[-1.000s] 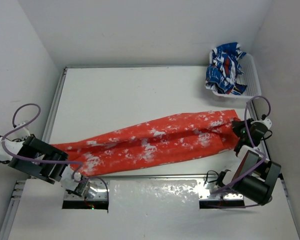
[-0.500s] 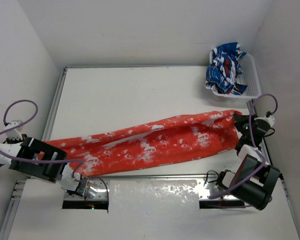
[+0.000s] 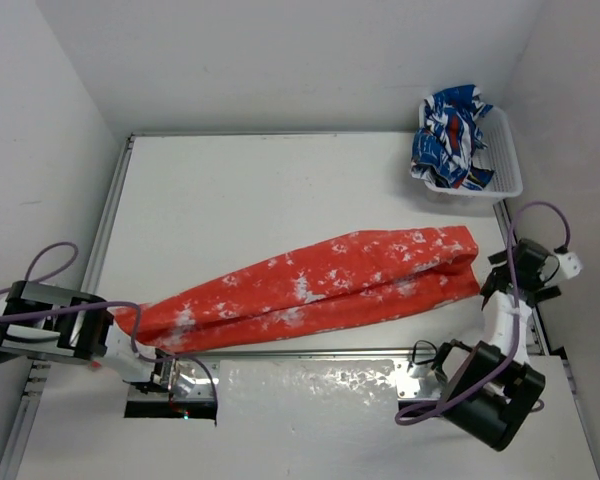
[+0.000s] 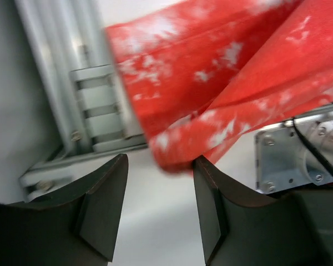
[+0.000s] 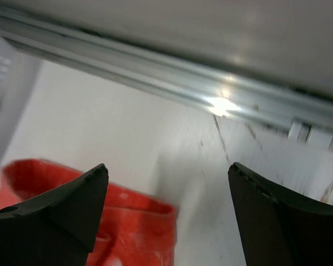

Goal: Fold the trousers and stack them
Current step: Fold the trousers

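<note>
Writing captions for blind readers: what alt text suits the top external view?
Red-orange speckled trousers lie folded lengthwise, diagonally across a white table. The left arm and right arm sit at their two ends, neither gripping them; a basket of blue patterned cloth stands far right.

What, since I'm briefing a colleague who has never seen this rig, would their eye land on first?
The bright red-orange trousers, speckled white, lie stretched in a long diagonal band across the near half of the white table. At the far right corner a white basket holds a crumpled blue, white and red garment. The left gripper and right gripper stand open, one at each end of the trousers.
</note>
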`<action>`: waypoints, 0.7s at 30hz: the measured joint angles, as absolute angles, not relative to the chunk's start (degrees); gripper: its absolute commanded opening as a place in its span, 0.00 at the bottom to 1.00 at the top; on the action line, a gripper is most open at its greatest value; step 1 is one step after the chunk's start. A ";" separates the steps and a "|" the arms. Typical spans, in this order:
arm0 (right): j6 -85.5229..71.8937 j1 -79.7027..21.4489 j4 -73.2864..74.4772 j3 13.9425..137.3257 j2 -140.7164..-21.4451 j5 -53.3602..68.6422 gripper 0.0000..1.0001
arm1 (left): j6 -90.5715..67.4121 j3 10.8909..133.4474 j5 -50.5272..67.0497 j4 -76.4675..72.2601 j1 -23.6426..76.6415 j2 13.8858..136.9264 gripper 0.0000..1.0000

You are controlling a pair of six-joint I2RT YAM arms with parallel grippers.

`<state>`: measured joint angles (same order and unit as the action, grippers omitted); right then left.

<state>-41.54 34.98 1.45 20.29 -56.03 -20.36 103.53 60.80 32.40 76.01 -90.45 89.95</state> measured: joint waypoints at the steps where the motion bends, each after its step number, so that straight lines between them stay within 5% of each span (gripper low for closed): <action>1: -39.22 34.65 1.83 22.65 -56.03 -20.73 0.81 | 102.41 62.76 32.40 76.27 -90.43 90.76 0.47; 9: -21.41 20.49 -0.43 35.90 -56.38 -14.81 0.68 | 97.27 69.89 36.10 73.63 -89.06 86.50 0.56; 16: -13.69 6.42 3.64 37.67 -62.54 -4.01 0.32 | 96.73 60.40 31.94 73.32 -78.41 79.31 0.56; 21: -15.94 -0.10 11.18 34.72 -67.64 -2.17 0.26 | 89.14 47.00 22.00 63.29 -69.58 75.13 0.52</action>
